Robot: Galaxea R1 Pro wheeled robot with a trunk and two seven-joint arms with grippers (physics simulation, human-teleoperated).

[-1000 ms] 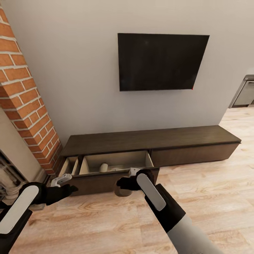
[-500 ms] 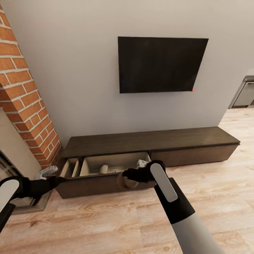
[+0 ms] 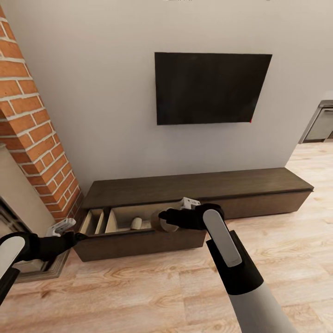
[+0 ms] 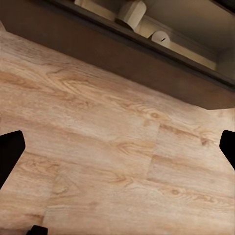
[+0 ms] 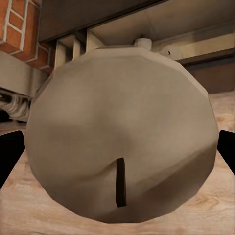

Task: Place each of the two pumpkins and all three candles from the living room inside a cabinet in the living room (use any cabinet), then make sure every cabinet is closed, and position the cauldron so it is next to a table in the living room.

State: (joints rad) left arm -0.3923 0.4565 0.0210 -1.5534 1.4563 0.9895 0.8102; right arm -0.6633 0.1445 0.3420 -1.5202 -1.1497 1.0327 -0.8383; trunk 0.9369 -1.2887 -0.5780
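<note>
A low, long dark-brown cabinet (image 3: 194,192) stands against a grey wall beneath a black wall-mounted screen (image 3: 210,88), with a brick fireplace (image 3: 32,134) to its left. Its pull-out compartment (image 3: 138,229) is open over the light wood floor (image 3: 152,296). The right tool (image 3: 163,220) grips a stubby beige candle (image 5: 120,129) just above the compartment's front edge; in the right wrist view the candle's round end and dark wick loom between the tool's fingers. Two more candles (image 4: 133,12) lie inside the compartment. The left tool (image 3: 69,231) hangs low beside the compartment's left end, spread wide and holding nothing. The candle looks light, rigid and smooth, likely to roll once released, so it is best held across its round sides and set down low.
</note>
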